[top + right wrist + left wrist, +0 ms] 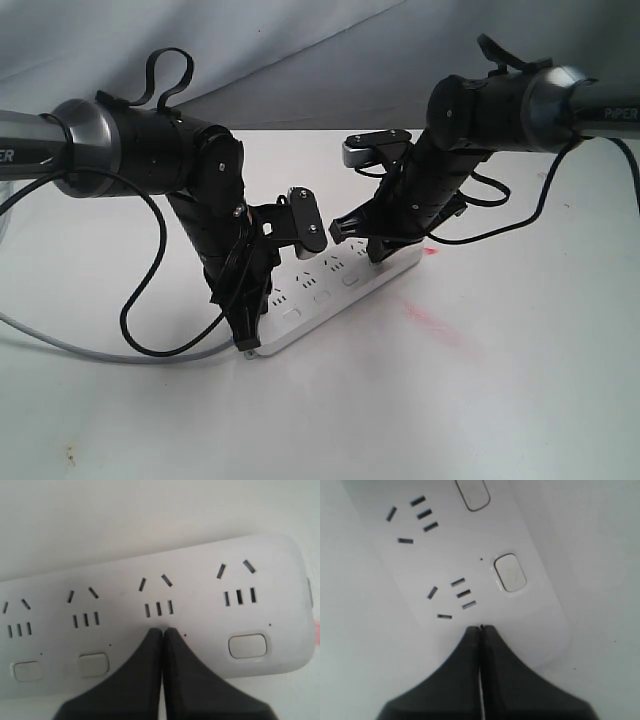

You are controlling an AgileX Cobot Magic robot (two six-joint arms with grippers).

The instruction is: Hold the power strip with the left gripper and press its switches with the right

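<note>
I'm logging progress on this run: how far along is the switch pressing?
Done: the left tool, shut, rests on one end of the power strip, pinning rather than gripping it. In hand: the right tool, shut, covers one switch spot. Left: the other switches; whether any is already pressed cannot be told.

- Your left arm (160, 150) is bulky matt black, with a grey tube (30, 135) and a looped black strap (165, 70) on top.
- Your right arm (490, 110) is black; its grey tube (600, 105) reads "PiPER" in white.
- Thin black cables (122, 312) trail from both.
- Your right gripper (162, 629) has a silver-grey plate (358, 153).
</note>
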